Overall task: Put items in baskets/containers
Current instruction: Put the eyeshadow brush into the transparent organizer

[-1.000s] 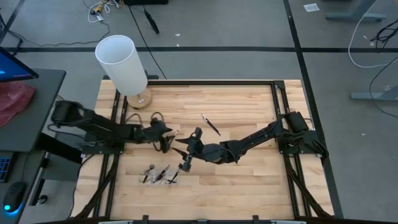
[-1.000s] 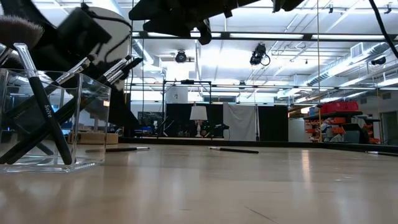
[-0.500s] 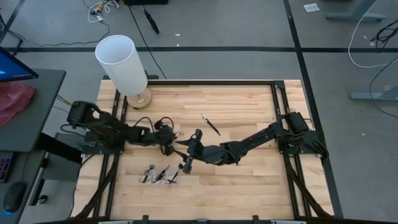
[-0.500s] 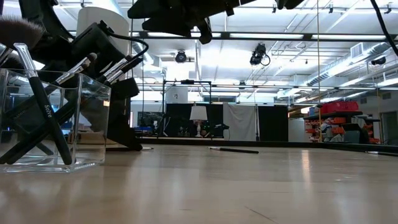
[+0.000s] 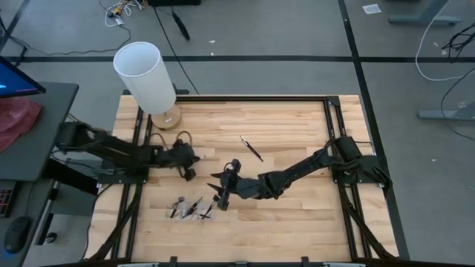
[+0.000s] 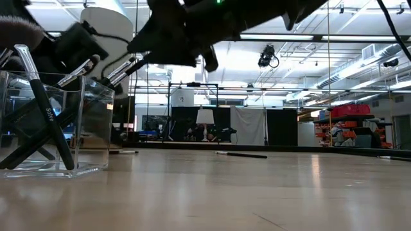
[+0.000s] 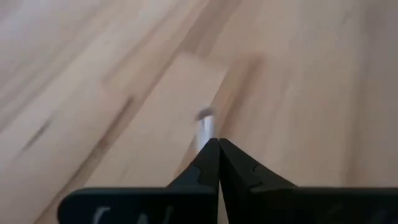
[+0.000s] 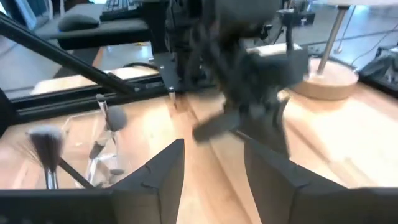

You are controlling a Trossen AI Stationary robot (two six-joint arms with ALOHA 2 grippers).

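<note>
Clear tray [image 6: 90, 168] at near left on the wooden table [image 6: 257, 192], holding several dark brushes [image 6: 45, 122] leaning at angles. One loose brush [image 6: 242, 154] lies far off mid-table. Dark arms [image 6: 212, 25] overhead.

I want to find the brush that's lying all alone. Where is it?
In the high view, the lone brush lies near the table's middle, apart from the clear tray of brushes and up and to the right of the right gripper's fingers.

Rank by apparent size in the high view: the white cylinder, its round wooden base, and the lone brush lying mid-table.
1. White cylinder, clearly largest.
2. Round wooden base, though the cylinder covers part of it.
3. Lone brush, a thin sliver.
The cylinder stands taller, nearer the overhead camera, which enlarges it somewhat.
</note>
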